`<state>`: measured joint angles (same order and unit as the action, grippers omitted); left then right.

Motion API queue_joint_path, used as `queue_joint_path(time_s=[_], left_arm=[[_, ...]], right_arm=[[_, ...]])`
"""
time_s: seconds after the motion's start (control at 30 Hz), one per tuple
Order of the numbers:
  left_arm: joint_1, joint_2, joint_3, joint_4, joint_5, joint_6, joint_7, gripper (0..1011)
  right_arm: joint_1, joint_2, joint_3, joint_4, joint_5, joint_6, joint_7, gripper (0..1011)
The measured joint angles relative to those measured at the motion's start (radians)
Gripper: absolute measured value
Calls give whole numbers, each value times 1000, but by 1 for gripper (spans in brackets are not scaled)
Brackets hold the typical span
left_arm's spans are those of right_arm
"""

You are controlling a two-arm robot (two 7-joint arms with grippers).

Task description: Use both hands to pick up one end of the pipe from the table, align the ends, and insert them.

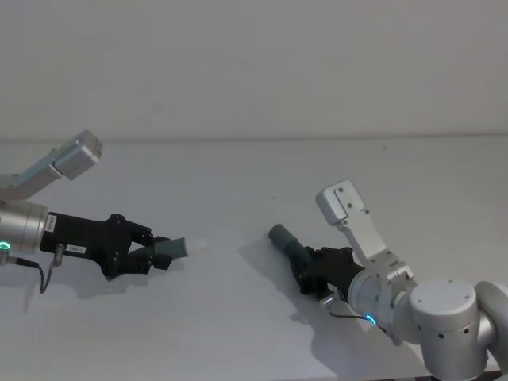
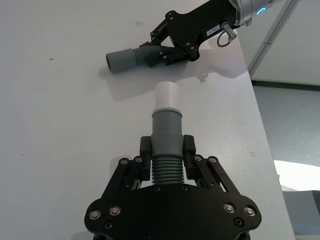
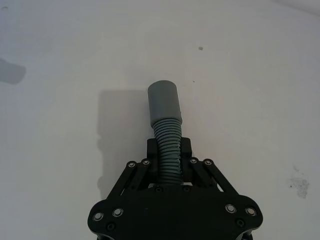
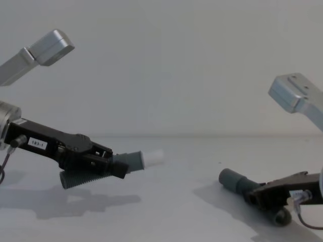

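My left gripper (image 1: 155,252) (image 4: 108,164) (image 2: 167,145) is shut on one pipe piece (image 2: 166,125) where its grey cuff meets the ribs and holds it clear of the table (image 1: 238,333). Its narrow white end (image 4: 154,158) (image 2: 166,96) points toward the other arm. My right gripper (image 1: 305,270) (image 4: 257,194) (image 3: 169,147) is shut on the ribbed part of the second pipe piece (image 3: 167,135), low over the table. That piece's wide grey cuff end (image 1: 282,236) (image 4: 232,180) (image 3: 163,100) points toward the left gripper. A wide gap separates the two ends, which are not in line.
The white table runs back to a pale grey wall (image 1: 254,63). The table's edge (image 2: 255,115) lies just beyond the right gripper in the left wrist view, with floor past it. Bare surface lies between the two arms.
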<state>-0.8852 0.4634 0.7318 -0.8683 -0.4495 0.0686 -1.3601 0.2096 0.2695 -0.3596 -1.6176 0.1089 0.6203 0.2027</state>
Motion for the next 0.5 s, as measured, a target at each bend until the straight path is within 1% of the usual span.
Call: queue_joint_path(time_s=[0.27, 0.37, 0.43, 0.47, 0.5], left_arm=[[0, 0, 0, 0, 0, 0, 0, 339], [0, 0, 0, 0, 0, 0, 0, 339], [0, 0, 0, 0, 0, 0, 0, 340], [0, 0, 0, 0, 0, 0, 0, 339], [0, 0, 0, 0, 0, 0, 0, 339]], right_arm=[[2, 22, -2, 9, -6, -91, 41, 225], [7, 37, -5, 15, -8, -152, 71, 221], [10, 44, -7, 18, -9, -176, 85, 221], [13, 51, -9, 21, -10, -203, 100, 221], [13, 51, -9, 21, -10, -203, 100, 221]])
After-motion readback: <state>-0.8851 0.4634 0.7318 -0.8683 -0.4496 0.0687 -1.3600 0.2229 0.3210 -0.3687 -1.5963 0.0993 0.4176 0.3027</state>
